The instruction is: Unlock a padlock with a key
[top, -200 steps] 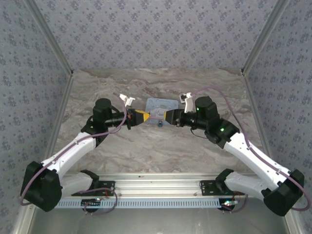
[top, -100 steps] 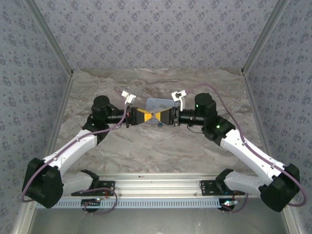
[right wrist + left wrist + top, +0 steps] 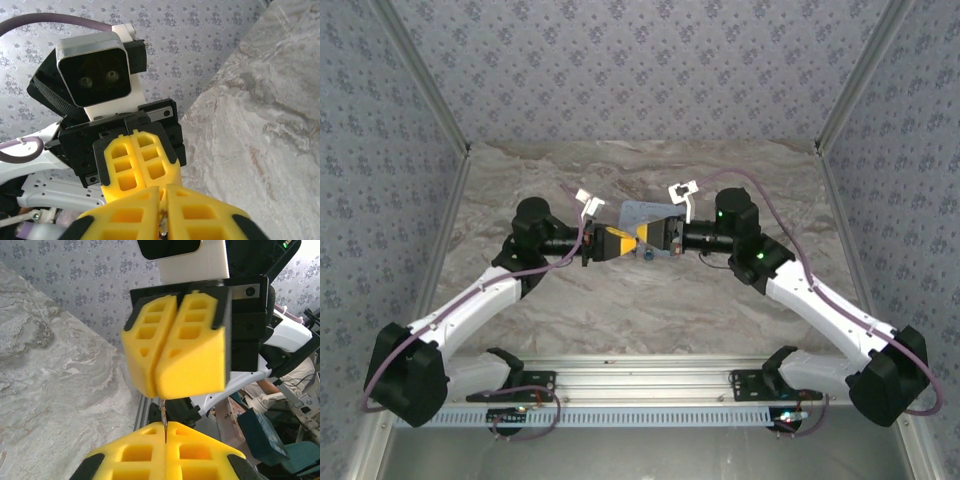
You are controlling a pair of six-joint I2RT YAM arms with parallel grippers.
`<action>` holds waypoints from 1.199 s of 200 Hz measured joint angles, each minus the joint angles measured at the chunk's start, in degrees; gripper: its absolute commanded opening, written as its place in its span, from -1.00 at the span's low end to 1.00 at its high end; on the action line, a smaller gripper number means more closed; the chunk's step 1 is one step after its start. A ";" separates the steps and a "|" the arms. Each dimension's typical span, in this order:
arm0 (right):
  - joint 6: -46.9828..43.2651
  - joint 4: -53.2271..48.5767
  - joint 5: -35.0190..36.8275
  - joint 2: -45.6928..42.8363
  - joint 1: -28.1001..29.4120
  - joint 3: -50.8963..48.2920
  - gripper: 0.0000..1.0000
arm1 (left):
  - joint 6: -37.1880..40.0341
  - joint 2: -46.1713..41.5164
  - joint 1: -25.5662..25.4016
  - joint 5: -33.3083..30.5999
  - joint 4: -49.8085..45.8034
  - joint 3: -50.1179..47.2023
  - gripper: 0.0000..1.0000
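Over the middle of the marble table, my left gripper [image 3: 628,242] and right gripper [image 3: 648,240] meet tip to tip. In the left wrist view the left gripper [image 3: 166,426] is shut on a thin metal key [image 3: 162,412]. The key's blade pokes up to the seam of the right gripper's yellow fingers [image 3: 190,355]. The right gripper [image 3: 163,192] is closing on the other end of the key. The tiny dark bluish padlock [image 3: 647,253] peeks out just below the fingertips and is mostly hidden. The left gripper's fingers [image 3: 137,160] face the right wrist camera.
A light blue printed tin [image 3: 642,211] lies flat on the marble table [image 3: 650,300], right behind the two grippers. Patterned walls close off the left, the right and the back. A metal rail [image 3: 640,385] carrying the arm bases runs along the near edge.
Both wrists have rolled, swinging their white camera mounts round. The right arm has pushed a little to the left, and the grippers now press closer together. The left stays shut, and the right has nearly closed.
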 measured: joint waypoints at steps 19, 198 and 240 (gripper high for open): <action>0.72 0.98 -0.07 0.00 -0.07 -0.24 -1.00 | 0.55 0.00 0.04 -0.17 -0.87 0.42 -1.00; -19.85 -26.45 -0.22 13.09 -2.32 20.37 -1.00 | 1.73 -4.07 2.43 -14.91 -4.50 -3.80 -0.40; -18.58 -22.62 -3.65 12.90 -3.85 19.67 -1.00 | -3.80 -2.58 2.29 -12.98 3.93 -4.00 -0.39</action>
